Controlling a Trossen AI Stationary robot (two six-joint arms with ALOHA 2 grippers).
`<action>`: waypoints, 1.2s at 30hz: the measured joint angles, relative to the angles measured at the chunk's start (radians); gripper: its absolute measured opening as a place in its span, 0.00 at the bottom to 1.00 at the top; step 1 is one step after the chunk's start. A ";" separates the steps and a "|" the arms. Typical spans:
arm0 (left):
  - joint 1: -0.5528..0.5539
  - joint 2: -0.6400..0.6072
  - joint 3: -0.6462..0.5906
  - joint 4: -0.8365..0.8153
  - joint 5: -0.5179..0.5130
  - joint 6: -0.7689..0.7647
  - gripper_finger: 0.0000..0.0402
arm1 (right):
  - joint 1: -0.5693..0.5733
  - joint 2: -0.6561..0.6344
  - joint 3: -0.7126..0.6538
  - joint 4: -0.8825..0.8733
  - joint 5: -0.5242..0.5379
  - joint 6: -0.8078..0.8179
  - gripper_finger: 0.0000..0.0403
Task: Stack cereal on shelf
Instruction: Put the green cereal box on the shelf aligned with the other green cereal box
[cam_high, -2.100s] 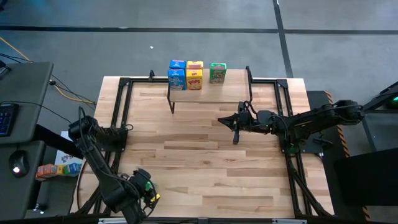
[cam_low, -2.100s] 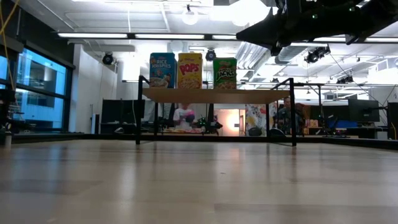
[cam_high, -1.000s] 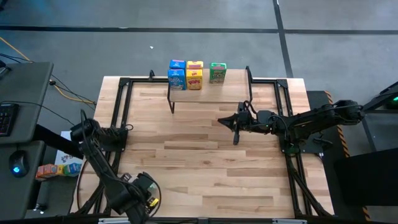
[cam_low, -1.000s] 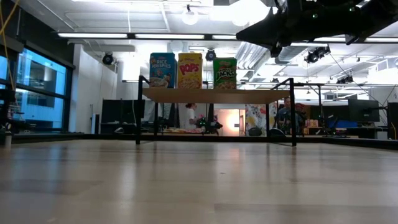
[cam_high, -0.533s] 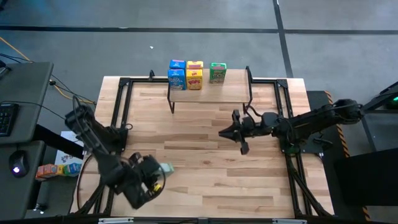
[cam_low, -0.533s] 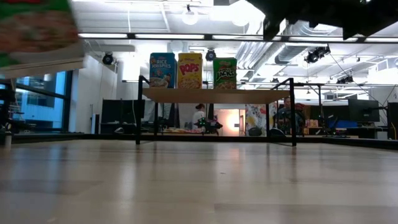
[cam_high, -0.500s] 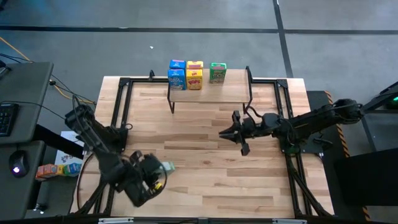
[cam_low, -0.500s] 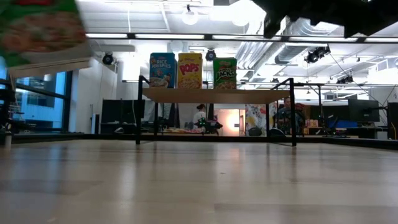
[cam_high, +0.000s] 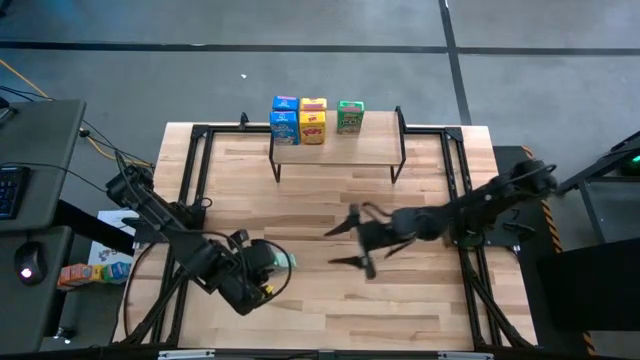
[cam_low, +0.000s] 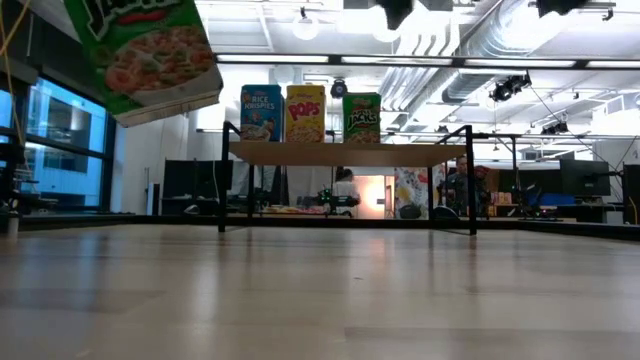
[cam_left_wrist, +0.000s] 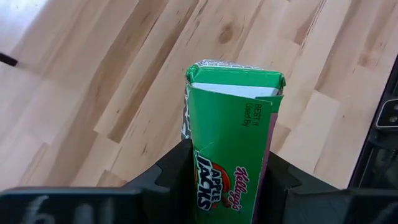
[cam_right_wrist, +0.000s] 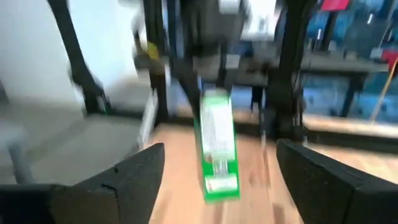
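Five cereal boxes, two blue (cam_high: 285, 118), two yellow (cam_high: 313, 120) and one green (cam_high: 350, 117), stand upright on the shelf (cam_high: 340, 150) at the table's far side; the low view shows the front ones on its board (cam_low: 345, 153). My left gripper (cam_high: 270, 263), near the table's front left, is shut on another green cereal box (cam_high: 283, 260), which hangs tilted above the table (cam_low: 150, 55). My right gripper (cam_high: 343, 244) stands open just right of that box, its fingers pointing at it (cam_right_wrist: 217, 143), still apart from it. My left gripper pinches the green box between its two fingers (cam_left_wrist: 177, 171), one on each face flanking the printed narrow side (cam_left_wrist: 227, 162). The fingers hold its rear end, and the opened flap end (cam_left_wrist: 235, 78) sticks out ahead. The box is lifted clear of the table and tilted.
Black frame rails run along the table's left (cam_high: 190, 190) and right (cam_high: 462, 190) sides. More coloured boxes lie off the table at the left (cam_high: 95, 270). Bare wood lies between the shelf and the grippers. A person (cam_low: 347, 185) moves in the room behind.
My left gripper has swung from the table's near left corner toward the middle, carrying the green box clear of the table. My right gripper has moved from in front of the shelf toward the near edge and left, toward that box, and has opened.
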 joint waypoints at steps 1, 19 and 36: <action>0.000 -0.002 0.000 0.000 0.000 0.008 0.29 | -0.002 0.026 0.046 -0.072 0.000 -0.020 0.75; -0.008 -0.014 0.000 0.025 -0.111 0.114 0.29 | -0.014 0.371 0.530 -0.593 0.024 -0.062 0.77; 0.007 -0.013 0.000 0.169 -0.200 0.277 0.29 | -0.011 0.372 0.530 -0.559 -0.008 -0.019 0.74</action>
